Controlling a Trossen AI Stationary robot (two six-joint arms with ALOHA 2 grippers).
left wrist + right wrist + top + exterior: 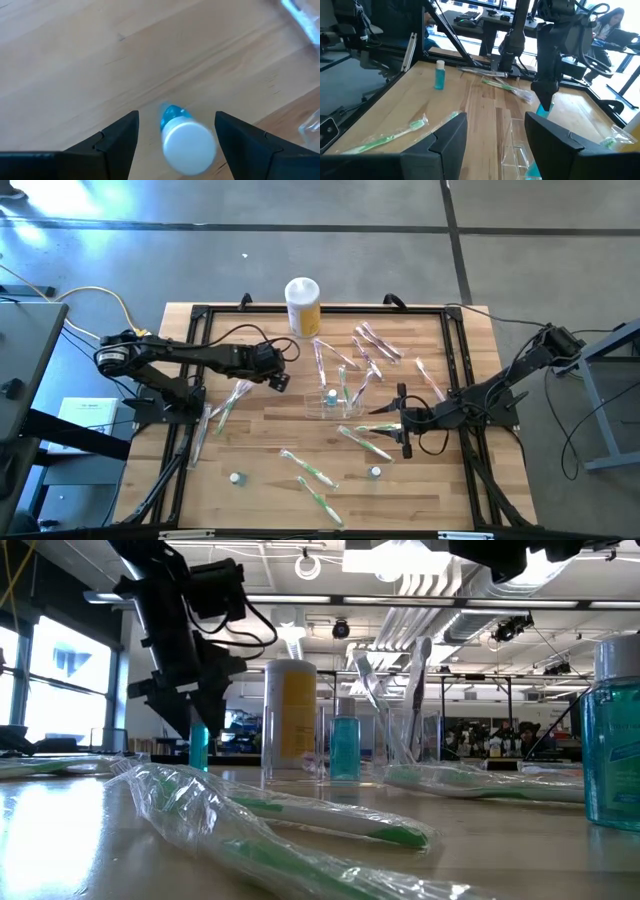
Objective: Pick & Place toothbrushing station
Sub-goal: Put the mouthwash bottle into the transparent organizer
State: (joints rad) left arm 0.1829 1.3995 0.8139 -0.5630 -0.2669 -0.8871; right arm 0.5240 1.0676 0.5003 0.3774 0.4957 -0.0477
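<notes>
The see-through holder (335, 405) stands at the table's middle, with a small blue bottle (331, 393) and wrapped toothbrushes at it. It also shows in the right wrist view (515, 155). My left gripper (280, 380) is to its left, pointing down and open. Its fingers stand on either side of a small blue bottle with a white cap (187, 142) without touching it. In the low view this bottle (198, 748) seems to stand on the table. My right gripper (393, 423) is open and empty just right of the holder, high over the table.
A yellow canister with a white lid (303, 305) stands at the far edge. Wrapped toothbrushes lie scattered at the far right (375, 345), left (225, 405) and near side (310, 470). Two more small bottles (237, 477) (375, 472) stand near the front. Black rails (190, 370) frame the table.
</notes>
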